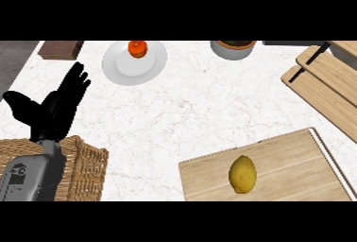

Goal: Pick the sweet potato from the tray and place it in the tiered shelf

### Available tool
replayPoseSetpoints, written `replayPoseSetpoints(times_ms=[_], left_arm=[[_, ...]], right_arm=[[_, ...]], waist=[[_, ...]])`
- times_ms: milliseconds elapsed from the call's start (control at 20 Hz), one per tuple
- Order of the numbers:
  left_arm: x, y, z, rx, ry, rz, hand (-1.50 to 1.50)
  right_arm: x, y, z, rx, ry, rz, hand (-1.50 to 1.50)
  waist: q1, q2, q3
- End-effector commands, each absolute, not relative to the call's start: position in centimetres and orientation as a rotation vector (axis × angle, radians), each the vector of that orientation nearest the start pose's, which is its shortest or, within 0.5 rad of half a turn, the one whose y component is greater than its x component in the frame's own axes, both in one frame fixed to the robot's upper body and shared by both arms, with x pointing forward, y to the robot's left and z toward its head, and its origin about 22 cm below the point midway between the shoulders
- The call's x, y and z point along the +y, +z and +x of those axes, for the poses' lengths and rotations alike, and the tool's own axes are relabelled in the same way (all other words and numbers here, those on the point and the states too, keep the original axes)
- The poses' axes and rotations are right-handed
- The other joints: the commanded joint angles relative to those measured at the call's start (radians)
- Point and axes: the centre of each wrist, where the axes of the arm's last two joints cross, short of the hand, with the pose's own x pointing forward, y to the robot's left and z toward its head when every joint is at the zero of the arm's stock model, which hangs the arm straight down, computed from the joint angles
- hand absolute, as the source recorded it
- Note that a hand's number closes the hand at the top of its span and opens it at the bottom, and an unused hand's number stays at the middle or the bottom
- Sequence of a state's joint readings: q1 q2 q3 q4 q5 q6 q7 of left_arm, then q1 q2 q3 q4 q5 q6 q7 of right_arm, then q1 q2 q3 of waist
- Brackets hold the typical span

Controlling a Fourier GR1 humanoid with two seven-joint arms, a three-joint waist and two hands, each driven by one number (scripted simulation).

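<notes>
A single head view looks steeply down on the marble counter (209, 113) from above, with the robot's near side at the lower edge. The wooden tray (293, 165) sits closest, lower right; the tiered shelf (327, 80) runs off the right edge (only partly in frame), while a white plate (122, 71) lies farthest.

Bare white marble counter (209, 113) lies open between the wooden tray (293, 160) and the light wooden tiered shelf (324, 80) at the right edge. Well apart stand a white plate (118, 71), a grey pot (233, 51) and a wicker basket (83, 170).
</notes>
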State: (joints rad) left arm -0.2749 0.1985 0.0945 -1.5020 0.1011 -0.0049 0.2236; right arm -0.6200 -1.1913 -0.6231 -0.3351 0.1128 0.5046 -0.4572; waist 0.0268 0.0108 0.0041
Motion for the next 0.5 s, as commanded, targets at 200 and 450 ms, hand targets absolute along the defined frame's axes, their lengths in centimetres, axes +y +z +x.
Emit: replayPoseSetpoints(times_ms=[200,450], left_arm=[[27.3,5.5,29.2,-1.552,-0.043,0.056,0.0],[27.9,6.0,29.5,-1.532,-0.023,0.09,0.0]], right_arm=[[-65.1,25.3,15.6,-1.704,0.073,-0.612,-1.5],[-65.5,24.5,14.5,-1.75,0.127,-0.531,-1.5]], waist=[[-0.011,0.001,0.005],[-0.032,-0.005,0.007]])
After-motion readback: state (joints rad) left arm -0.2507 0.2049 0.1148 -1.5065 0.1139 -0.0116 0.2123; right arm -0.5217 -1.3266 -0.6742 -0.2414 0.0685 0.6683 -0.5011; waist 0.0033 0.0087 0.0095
